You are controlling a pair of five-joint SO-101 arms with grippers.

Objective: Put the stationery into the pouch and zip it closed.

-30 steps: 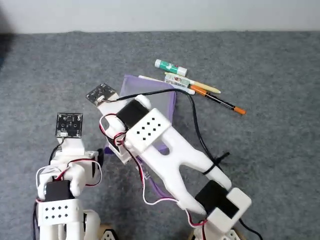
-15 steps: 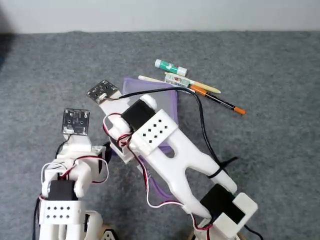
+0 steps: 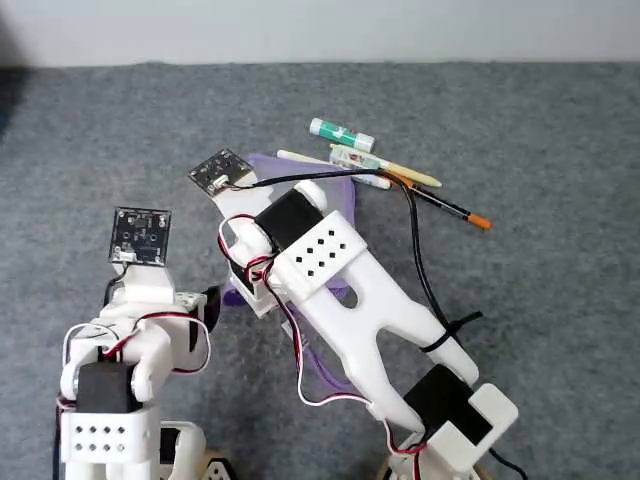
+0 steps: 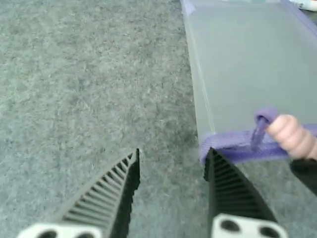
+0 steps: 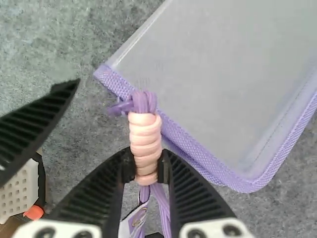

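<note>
Right gripper (image 5: 146,159) is clamped tight on the pink zipper pull (image 5: 144,134), with the pouch (image 5: 223,84) stretching away just past its fingertips. Left gripper (image 4: 172,158) is partly open, the pouch corner just beside one finger. Stationery (image 3: 385,165) lies beyond the pouch, its print too small to read.

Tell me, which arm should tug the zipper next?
Right. The right gripper is shut on the pink zipper pull at the pouch corner. The left gripper is open beside that corner, holding nothing, so it could probably steady the pouch instead.
</note>
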